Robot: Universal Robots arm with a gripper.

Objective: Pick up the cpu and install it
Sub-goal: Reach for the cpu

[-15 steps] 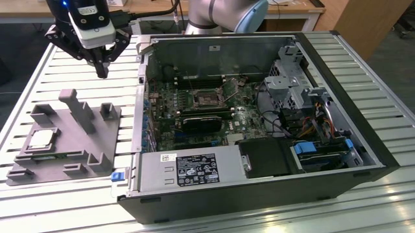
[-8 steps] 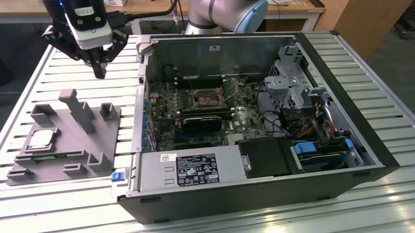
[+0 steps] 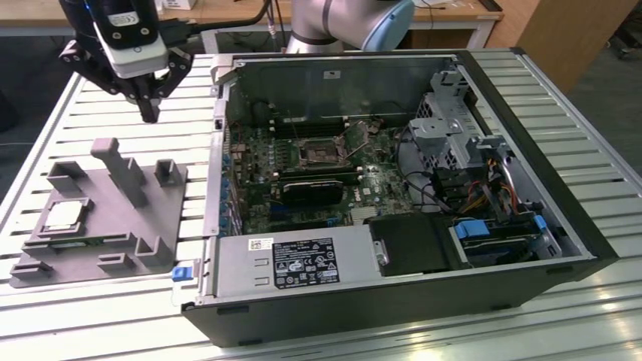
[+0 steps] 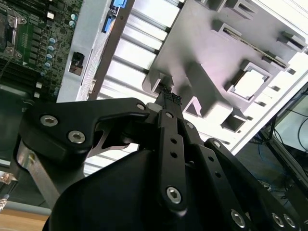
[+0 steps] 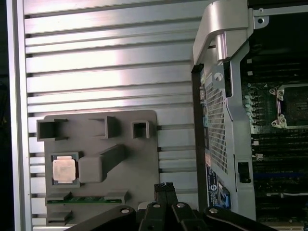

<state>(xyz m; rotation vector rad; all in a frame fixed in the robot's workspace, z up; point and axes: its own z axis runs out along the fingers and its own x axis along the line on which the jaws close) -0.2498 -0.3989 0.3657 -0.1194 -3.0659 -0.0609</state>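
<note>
**Approach stage: nothing picked yet**

The cpu (image 3: 63,216) lies flat in a pocket of the grey fixture (image 3: 120,223), by the desk (image 3: 90,320) edge on the exterior view's left. Beyond it the end effector (image 3: 150,114) hangs clenched and empty. The pick likely calls for opening squarely over the chip.

Even light falls on the slatted metal table (image 3: 50,143) in the exterior view, with a white sheen along its near edge and on the slats at the exterior view's right. The inside of the computer case (image 3: 331,83) lies in dimmer shade. In the first wrist view broad pale bands of glare cross the slats. In the second wrist view the table burns out to white, the cpu (image 4: 250,83) is washed pale, and the gripper (image 4: 168,97) is a dark mass
</note>
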